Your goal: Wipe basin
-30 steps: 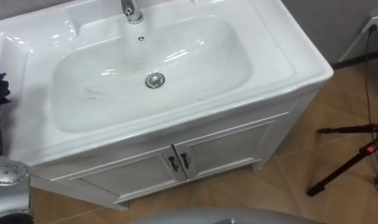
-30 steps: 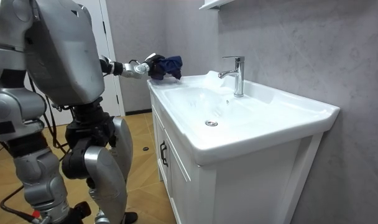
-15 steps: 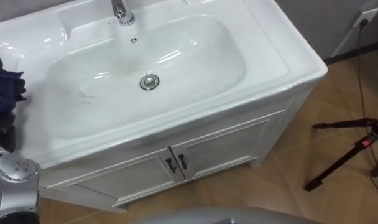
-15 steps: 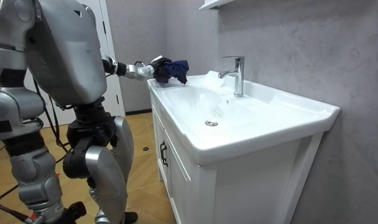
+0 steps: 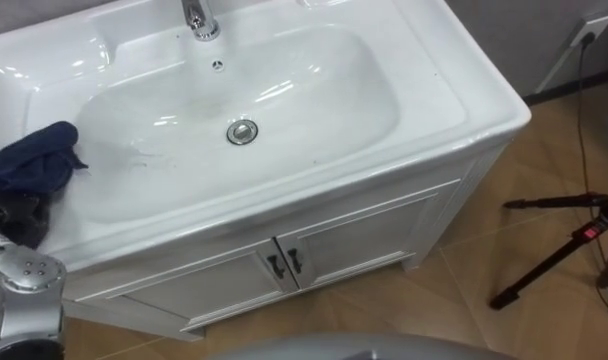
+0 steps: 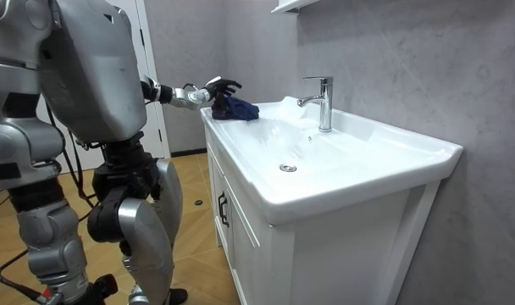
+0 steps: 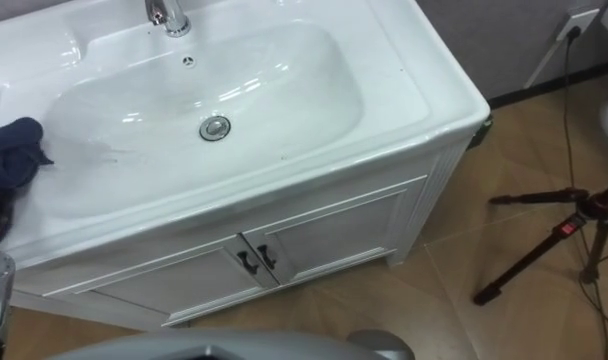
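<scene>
One hand at work: our left hand reaches over the left end of the basin, the end farthest from the room camera.
Fingers: in the room view they look stretched out above the cloth rather than curled round it. In the eye views their tips can't be made out, so we call the hand relaxed and not gripping.
Cloth: the dark blue cloth lies bunched on the basin's left rim. Its front edge hangs just over the slope into the bowl, and the cloth touches our hand.
Step in hand: we judge this to be the very start of the wipe, with the cloth set on the porcelain and the bowl not yet worked.
Next move: we should press flat on the cloth and sweep it down the slope toward the drain. It must stay under the palm, because the glaze looks slick and the cloth could slide ahead of us.
Marks: faint smudges show on the bowl's left slope near the cloth, which is a fair place to begin.
In the way: the tap stands on the back rim behind the drain, so our strokes should pass in front of it.
Around: the white cabinet doors below the basin are closed. A black tripod stands on the wooden floor to our right, well apart from the basin.
Stance: we stand close against the cabinet front.
</scene>
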Tool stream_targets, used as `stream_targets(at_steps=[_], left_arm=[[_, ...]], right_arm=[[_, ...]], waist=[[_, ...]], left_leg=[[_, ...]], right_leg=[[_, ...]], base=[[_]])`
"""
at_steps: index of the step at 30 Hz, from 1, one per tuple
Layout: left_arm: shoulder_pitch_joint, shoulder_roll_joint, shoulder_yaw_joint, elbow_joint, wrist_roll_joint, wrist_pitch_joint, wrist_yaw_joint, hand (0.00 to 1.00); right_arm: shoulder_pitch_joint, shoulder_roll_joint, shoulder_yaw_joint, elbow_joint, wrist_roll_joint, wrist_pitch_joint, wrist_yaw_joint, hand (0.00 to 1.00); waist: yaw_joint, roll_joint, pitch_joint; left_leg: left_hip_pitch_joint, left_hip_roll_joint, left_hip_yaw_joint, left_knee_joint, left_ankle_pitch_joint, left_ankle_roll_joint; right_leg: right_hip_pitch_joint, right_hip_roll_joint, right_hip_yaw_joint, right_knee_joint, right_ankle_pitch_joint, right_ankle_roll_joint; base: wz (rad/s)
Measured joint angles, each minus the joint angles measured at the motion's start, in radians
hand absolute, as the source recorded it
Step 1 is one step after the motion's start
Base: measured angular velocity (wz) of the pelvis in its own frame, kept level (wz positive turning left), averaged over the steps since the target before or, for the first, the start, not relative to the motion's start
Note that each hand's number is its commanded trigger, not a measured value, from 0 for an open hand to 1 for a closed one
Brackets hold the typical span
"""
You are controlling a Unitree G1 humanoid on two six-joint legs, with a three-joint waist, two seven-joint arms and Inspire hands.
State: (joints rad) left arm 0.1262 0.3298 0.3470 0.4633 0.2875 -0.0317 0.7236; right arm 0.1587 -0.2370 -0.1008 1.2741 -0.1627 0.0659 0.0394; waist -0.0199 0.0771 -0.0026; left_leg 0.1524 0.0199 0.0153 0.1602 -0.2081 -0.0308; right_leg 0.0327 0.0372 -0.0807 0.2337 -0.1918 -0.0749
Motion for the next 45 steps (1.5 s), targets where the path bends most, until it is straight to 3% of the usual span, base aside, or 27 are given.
stream_targets(at_steps=[21,26,29,37,45], left_arm=[[-0.013,0.003,0.004,0.0,-0.006,-0.002,0.014,0.0],[-0.025,0.009,0.003,-0.039,-0.134,-0.002,0.009,0.0],[-0.025,0.009,0.003,-0.119,-0.22,-0.005,-0.005,0.0],[-0.036,0.01,0.003,-0.246,-0.454,-0.014,-0.111,0.0],[-0.08,0.01,0.004,-0.293,-0.494,-0.021,-0.15,0.0]], right_arm=[[-0.014,0.0,-0.002,-0.001,0.001,0.0,-0.006,0.0],[-0.039,0.001,0.001,0.002,0.001,-0.001,-0.005,0.0],[-0.038,0.003,0.0,0.002,-0.003,-0.004,-0.004,0.0],[-0.026,0.003,-0.001,0.006,-0.003,-0.003,0.007,0.0],[-0.015,0.004,-0.002,0.004,-0.006,-0.001,0.008,0.0]], waist=[[0.005,0.01,-0.0006],[0.001,0.011,-0.0027],[0.001,0.009,-0.0021],[-0.005,0.006,0.0014],[-0.002,0.002,0.0055]], left_leg=[[-0.004,0.0,-0.001,0.0,0.0,0.0],[0.0,0.0,0.008,0.0,0.0,0.0],[0.0,0.0,0.008,0.0,0.0,0.0],[-0.001,0.001,0.009,0.0,0.0,0.0],[-0.003,0.001,0.009,0.0,0.0,0.0]], right_leg=[[-0.014,0.002,0.014,0.006,0.0,0.0],[-0.012,0.002,0.016,0.005,0.005,0.001],[-0.012,0.003,0.017,0.004,0.006,0.0],[-0.011,0.002,0.015,0.004,0.007,0.0],[-0.013,0.002,0.014,0.004,0.007,0.001]], base=[[-0.02],[-0.03],[0.0],[0.0],[0.0]])
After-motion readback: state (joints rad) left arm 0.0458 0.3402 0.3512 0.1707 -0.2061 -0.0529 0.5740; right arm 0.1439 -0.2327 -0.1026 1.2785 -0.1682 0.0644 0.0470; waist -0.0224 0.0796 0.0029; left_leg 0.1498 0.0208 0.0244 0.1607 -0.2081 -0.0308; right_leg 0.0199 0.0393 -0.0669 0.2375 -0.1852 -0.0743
